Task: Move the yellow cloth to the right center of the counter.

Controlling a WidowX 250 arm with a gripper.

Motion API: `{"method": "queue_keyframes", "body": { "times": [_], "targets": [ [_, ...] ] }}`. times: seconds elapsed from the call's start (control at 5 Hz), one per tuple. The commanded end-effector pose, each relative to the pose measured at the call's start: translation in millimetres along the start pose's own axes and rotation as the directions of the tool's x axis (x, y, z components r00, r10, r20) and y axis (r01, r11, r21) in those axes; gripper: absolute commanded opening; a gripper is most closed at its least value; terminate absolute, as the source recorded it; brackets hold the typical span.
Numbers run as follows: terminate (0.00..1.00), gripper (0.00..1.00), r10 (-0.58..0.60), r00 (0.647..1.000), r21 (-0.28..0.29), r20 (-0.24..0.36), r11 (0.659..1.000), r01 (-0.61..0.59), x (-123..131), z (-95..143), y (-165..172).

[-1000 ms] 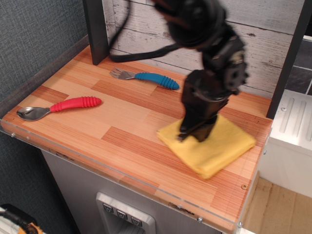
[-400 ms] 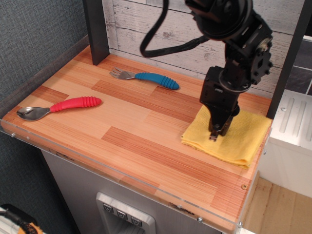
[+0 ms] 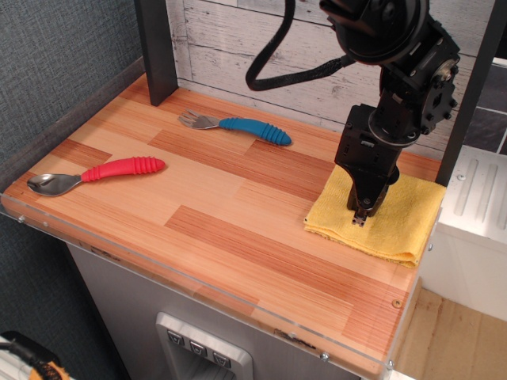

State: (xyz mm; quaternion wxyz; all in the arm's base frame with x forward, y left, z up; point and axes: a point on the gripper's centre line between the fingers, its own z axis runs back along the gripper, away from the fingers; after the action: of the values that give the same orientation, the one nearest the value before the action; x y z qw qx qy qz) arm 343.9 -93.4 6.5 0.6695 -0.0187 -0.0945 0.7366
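Observation:
The yellow cloth (image 3: 400, 218) lies flat at the right side of the striped wooden counter (image 3: 222, 198), about midway between back and front, its right edge at the clear rim. My black gripper (image 3: 360, 219) points straight down onto the cloth's left-centre. Its fingertips are pressed together on the fabric, pushing down on it. The arm hides part of the cloth's back edge.
A red-handled spoon (image 3: 119, 169) lies at the left front. A blue-handled fork (image 3: 253, 129) lies at the back centre. A black post (image 3: 156, 47) stands at the back left. A white unit (image 3: 475, 214) stands beyond the counter's right edge.
The gripper has dragged the yellow cloth to the right and a little back, from the front right area to the right edge. The spoon and fork have not moved.

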Motion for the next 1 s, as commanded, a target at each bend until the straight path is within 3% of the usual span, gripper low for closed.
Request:
{"method": "queue_keyframes", "body": {
  "times": [0.0,0.8],
  "targets": [
    [0.00,1.00,-0.033,0.999,-0.031,-0.021,0.999,0.033,10.7,6.9,-4.1],
    [0.00,1.00,-0.044,0.999,-0.138,-0.022,0.990,0.041,17.2,53.9,-23.0]
  ]
}}
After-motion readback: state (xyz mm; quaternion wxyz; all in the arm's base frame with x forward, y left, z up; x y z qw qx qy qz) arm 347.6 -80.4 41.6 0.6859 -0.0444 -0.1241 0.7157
